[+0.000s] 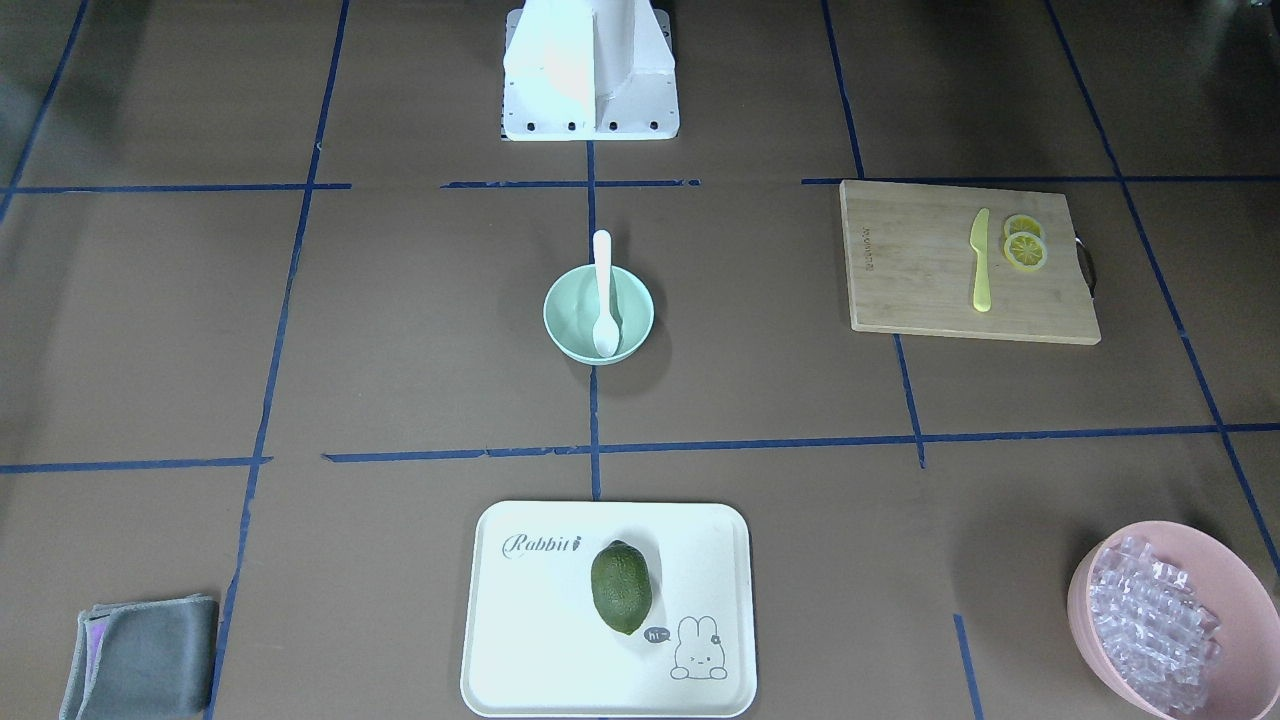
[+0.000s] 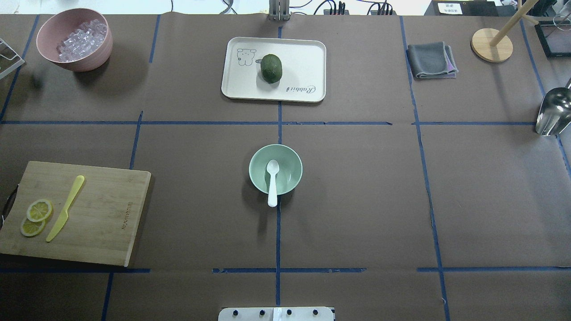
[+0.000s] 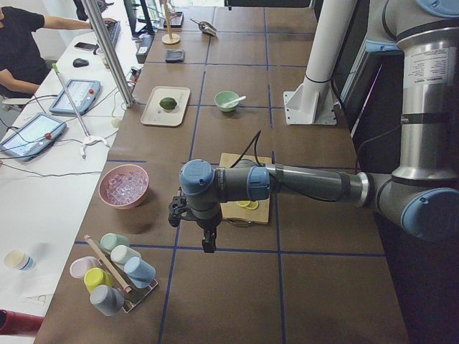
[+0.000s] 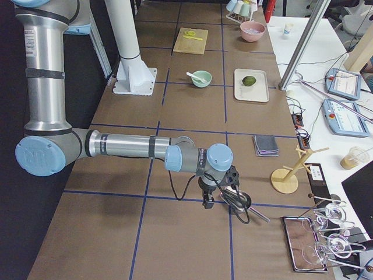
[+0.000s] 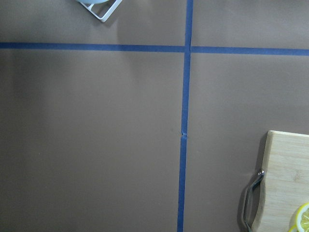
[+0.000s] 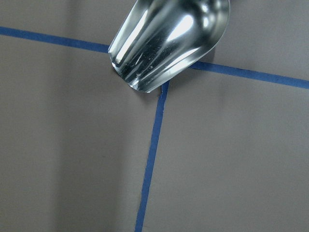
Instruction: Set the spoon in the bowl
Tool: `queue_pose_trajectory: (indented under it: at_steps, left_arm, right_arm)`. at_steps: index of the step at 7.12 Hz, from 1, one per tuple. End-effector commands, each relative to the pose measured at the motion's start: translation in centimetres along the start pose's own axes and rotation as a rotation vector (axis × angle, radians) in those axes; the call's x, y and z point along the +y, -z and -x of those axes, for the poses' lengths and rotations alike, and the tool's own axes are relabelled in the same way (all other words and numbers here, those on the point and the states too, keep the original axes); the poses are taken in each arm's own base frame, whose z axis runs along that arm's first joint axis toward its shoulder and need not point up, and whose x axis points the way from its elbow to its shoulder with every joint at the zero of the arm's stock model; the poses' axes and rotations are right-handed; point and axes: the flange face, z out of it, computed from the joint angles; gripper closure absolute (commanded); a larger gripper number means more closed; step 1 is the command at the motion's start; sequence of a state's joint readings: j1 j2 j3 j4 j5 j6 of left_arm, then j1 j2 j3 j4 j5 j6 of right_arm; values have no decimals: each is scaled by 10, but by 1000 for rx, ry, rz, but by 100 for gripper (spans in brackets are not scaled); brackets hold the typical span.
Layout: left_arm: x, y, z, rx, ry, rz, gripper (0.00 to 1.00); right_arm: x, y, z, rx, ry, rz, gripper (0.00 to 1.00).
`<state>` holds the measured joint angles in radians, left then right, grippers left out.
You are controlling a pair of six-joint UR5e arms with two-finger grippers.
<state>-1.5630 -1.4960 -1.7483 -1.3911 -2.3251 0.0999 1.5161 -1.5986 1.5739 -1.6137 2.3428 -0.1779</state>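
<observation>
Spoon: the white spoon (image 2: 272,180) lies in the mint-green bowl (image 2: 291,173), scoop down on the bowl's floor. Its handle leans on the rim nearest the robot and its tip pokes out past that rim.
Bowl: upright at the middle of the brown table (image 2: 366,200), on the blue tape line that runs down the centre.
Left claw: the left gripper (image 3: 208,246) hangs pointing down over the table's left end, near the cutting board (image 2: 102,214). It shows only in the side view, so whether its jaws are open or closed cannot be told. Nothing is seen in its grasp.
Right claw: the right gripper (image 4: 206,203) hangs over the table's right end, just beside a shiny metal scoop (image 2: 553,113). Its opening likewise cannot be told.
Left side: a pale yellow knife (image 2: 66,208) and lemon slices (image 2: 35,216) on the board; far left, a pink bowl (image 2: 78,62) of clear pieces.
Far side: a white tray (image 2: 303,58) bearing a dark green fruit (image 2: 271,68).
Far right: a folded grey cloth (image 2: 430,60).
</observation>
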Motion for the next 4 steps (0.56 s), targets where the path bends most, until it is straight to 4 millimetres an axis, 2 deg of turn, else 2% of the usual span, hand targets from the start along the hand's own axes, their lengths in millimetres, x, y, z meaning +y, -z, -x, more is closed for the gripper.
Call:
queue_pose_trajectory:
  at_steps: [1, 4]
  left_arm:
    - [0, 2, -2, 3, -18, -2, 0]
    - [3, 1, -1, 8, -16, -2, 0]
  right_arm:
    - [0, 1, 0, -1, 0, -2, 1]
    - [-2, 4, 3, 0, 4, -7, 1]
